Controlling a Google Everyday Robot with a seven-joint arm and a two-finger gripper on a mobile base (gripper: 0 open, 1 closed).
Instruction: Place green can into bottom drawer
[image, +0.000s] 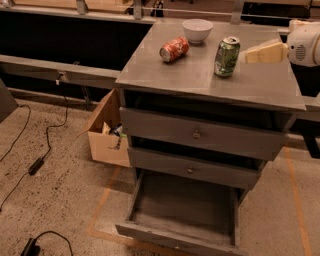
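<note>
Likely light and dentable, the green can (227, 56) wants a gentle mid-side hold — gripper (248, 56) just beside it, grip unclear.

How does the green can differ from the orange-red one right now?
The green can stands upright; the orange-red can lies on its side. The green can is next to the gripper, which hovers at its right; the orange-red can lies further left, near the white bowl. Both rest on the cabinet top.

Pincer (249, 55) right of green can (227, 56)
</note>
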